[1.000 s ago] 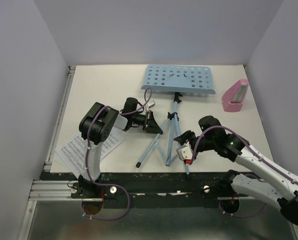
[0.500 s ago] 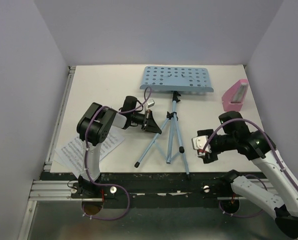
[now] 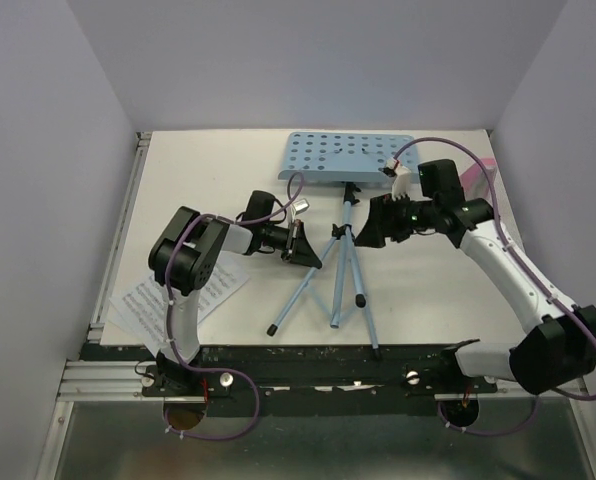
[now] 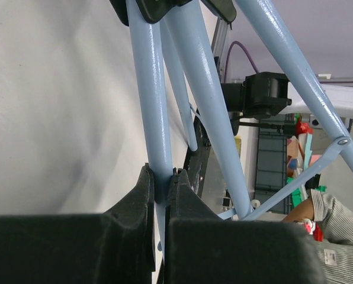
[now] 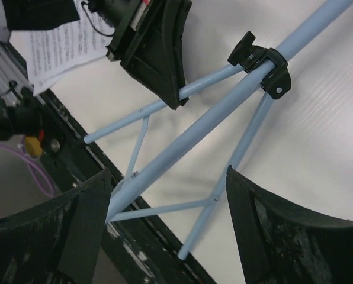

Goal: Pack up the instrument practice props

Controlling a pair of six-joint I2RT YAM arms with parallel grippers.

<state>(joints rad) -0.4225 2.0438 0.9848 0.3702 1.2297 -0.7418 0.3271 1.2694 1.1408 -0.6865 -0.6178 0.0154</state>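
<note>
My left gripper (image 4: 163,183) is pinched tight on one leg (image 4: 153,106) of the stand (image 3: 350,160), the pads pressing the blue tube from both sides. My right gripper (image 5: 167,177) has its jaws spread wide and grips nothing. It hovers over the stand's pole (image 5: 206,124), just right of the joint where the legs meet.

The stand sits mid-table (image 3: 208,170), its holed desk toward the far side and its legs splayed toward the near edge. I cannot tell whether it rests flat.

The sheets (image 3: 143,300) lie at the near left, partly under my left arm. The metronome (image 3: 478,175) is at the far right, mostly hidden behind my right arm.
</note>
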